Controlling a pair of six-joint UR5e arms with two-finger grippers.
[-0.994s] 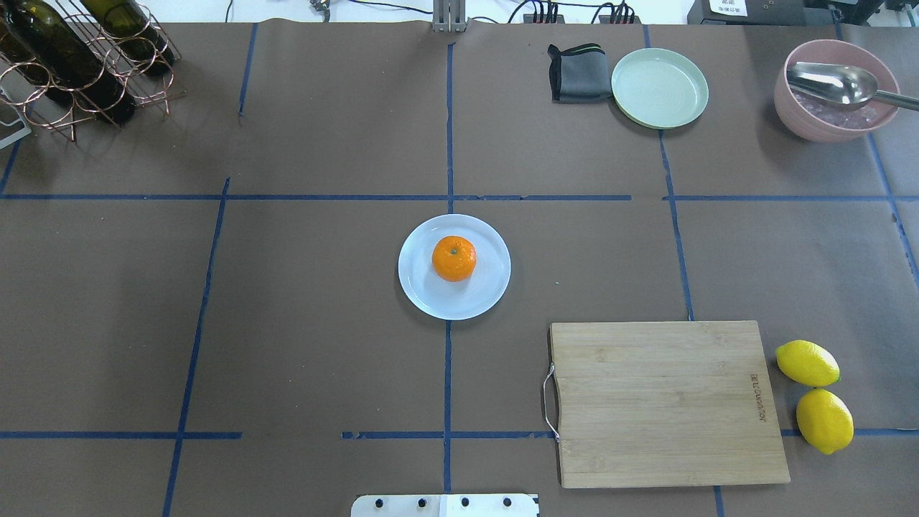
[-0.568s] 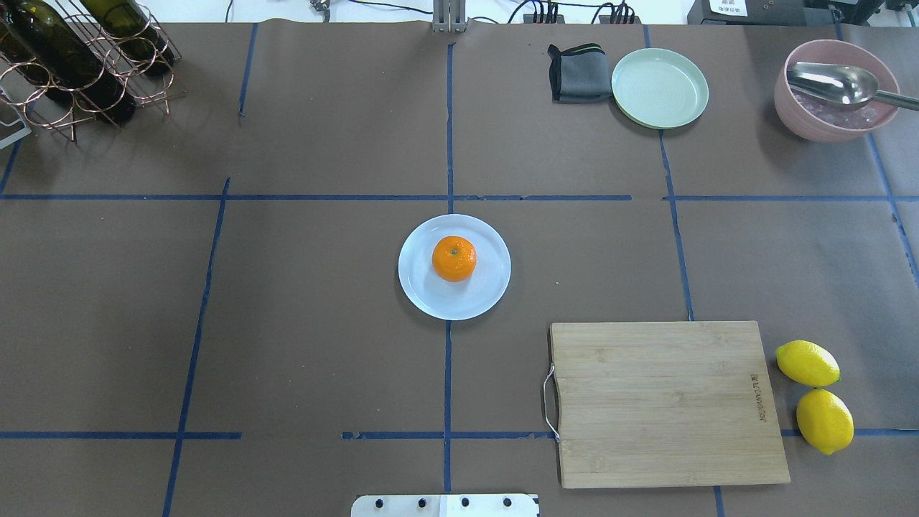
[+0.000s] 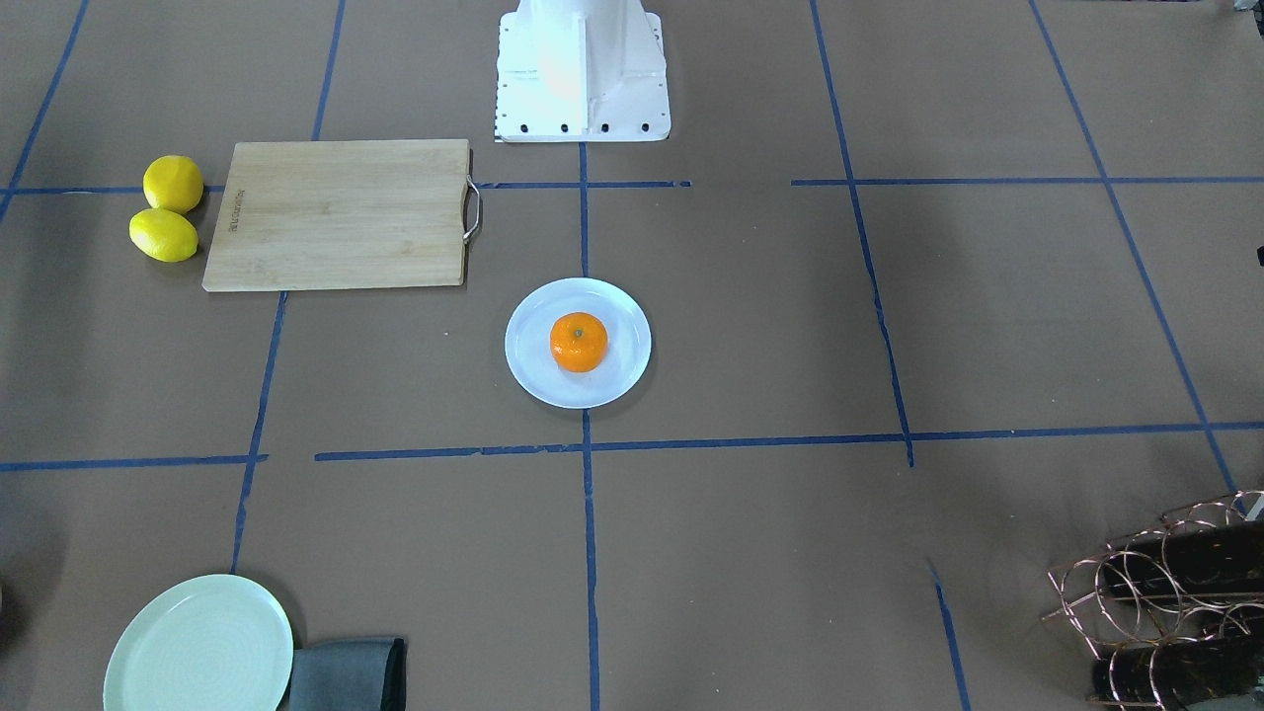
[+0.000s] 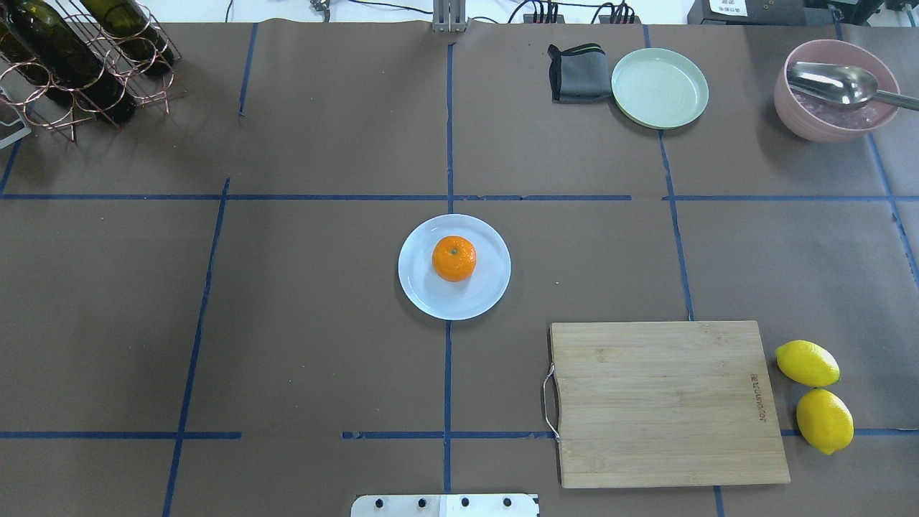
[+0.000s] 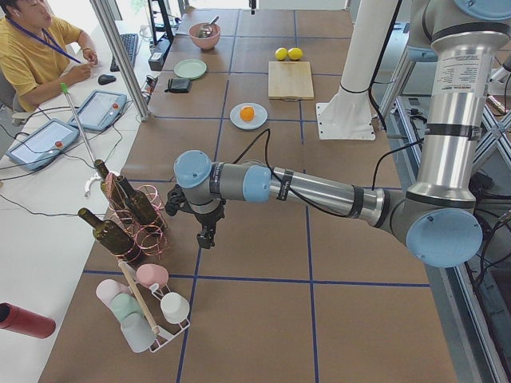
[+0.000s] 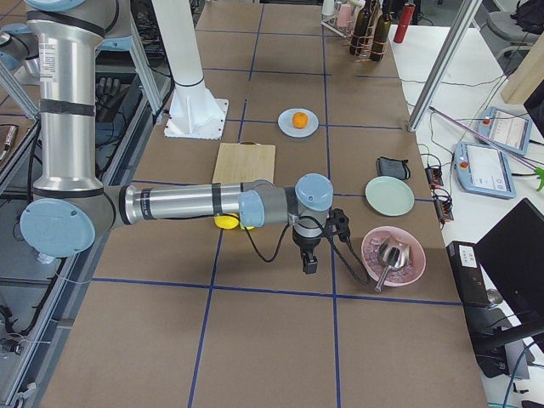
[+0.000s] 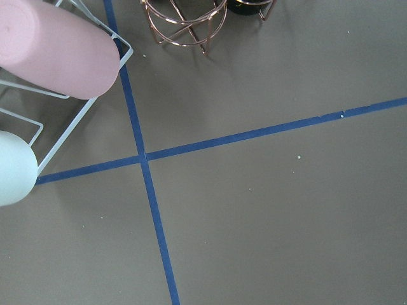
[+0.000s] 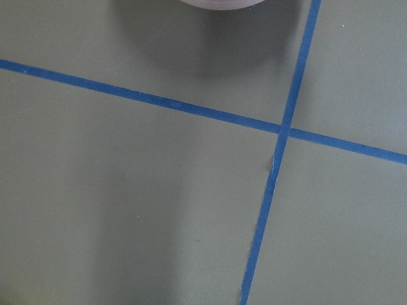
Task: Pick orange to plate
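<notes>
The orange (image 4: 454, 258) (image 3: 579, 342) sits upright, stem dot up, in the middle of the white plate (image 4: 476, 299) (image 3: 534, 375) at the table's centre. Neither gripper is near it. In the exterior left view my left gripper (image 5: 206, 236) hangs above the table beside the wine rack, far from the orange (image 5: 247, 114). The exterior right view has my right gripper (image 6: 309, 264) pointing down close to the pink bowl, also far from the orange (image 6: 298, 120). Whether either gripper is open or shut I cannot tell. No fingers show in the wrist views.
A wooden cutting board (image 4: 668, 402) and two lemons (image 4: 807, 362) lie on the right. A pale green plate (image 4: 659, 87), grey cloth (image 4: 579, 73) and pink bowl with spoon (image 4: 836, 90) stand at the back right. A wine rack with bottles (image 4: 79, 61) fills the back left; a cup rack (image 7: 51, 63) is beside it.
</notes>
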